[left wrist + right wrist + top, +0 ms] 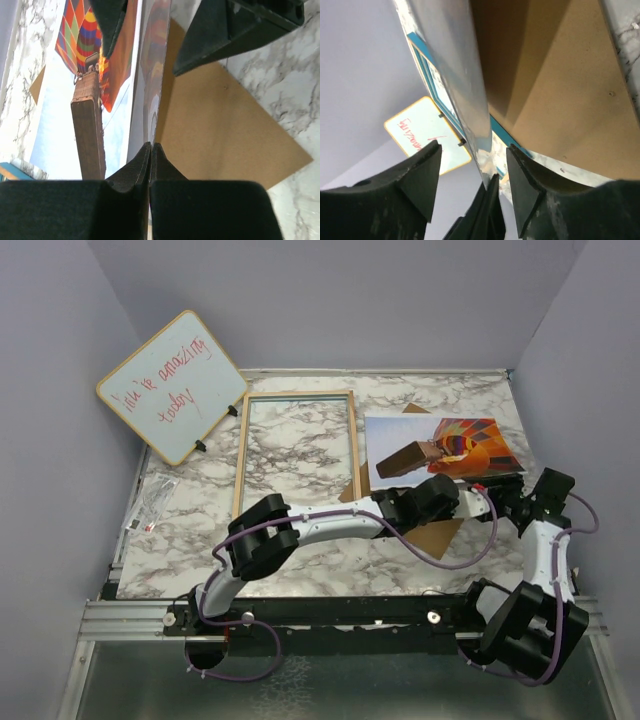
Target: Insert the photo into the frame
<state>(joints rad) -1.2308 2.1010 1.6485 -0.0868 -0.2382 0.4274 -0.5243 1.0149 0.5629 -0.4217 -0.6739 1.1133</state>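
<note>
The photo, a hot-air balloon print, hangs tilted over the right part of the table. My left gripper is shut on its near edge. In the left wrist view the jaws meet on the sheet's edge, picture side to the left. My right gripper stands open just right of it. In the right wrist view the photo passes between the spread fingers without touching them. The frame lies pale wood side up at mid-table, and its blue face shows from below.
A brown backing board lies on the marble under the photo, also seen as the board. A whiteboard with red handwriting leans at the back left. A small clear bag lies near the left edge. Grey walls enclose three sides.
</note>
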